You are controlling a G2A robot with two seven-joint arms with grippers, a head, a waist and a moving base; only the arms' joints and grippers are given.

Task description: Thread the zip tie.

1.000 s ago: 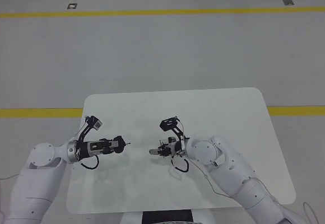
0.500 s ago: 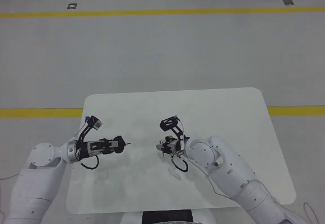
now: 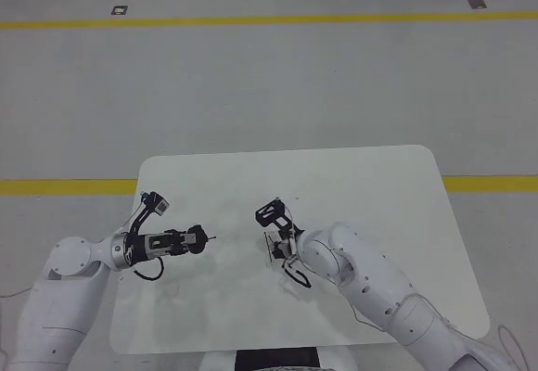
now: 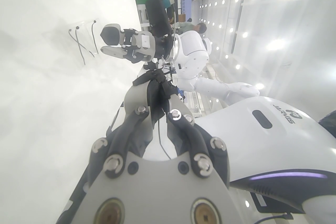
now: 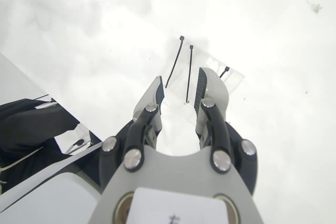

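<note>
Three black zip ties lie on a clear sheet (image 5: 210, 62) on the white table (image 3: 362, 185). My right gripper (image 5: 180, 86) hangs open just above them, pointing down. One tie (image 5: 189, 72) lies in line with the gap between its fingers, a second (image 5: 174, 62) is beside it, and a third (image 5: 224, 72) is partly hidden behind a finger. My left gripper (image 3: 199, 238) is held level to the left, shut on a black zip tie (image 4: 155, 80) whose thin tip (image 3: 212, 238) sticks out toward the right gripper (image 3: 273, 249).
From the left wrist, the right gripper (image 4: 106, 42) is seen beside the loose ties (image 4: 78, 45). The table's far half and right side are bare white surface. Its front edge runs close behind both arms.
The right gripper has swung from pointing sideways at the left gripper to pointing down over the zip ties on the clear sheet. The left arm has not moved.
</note>
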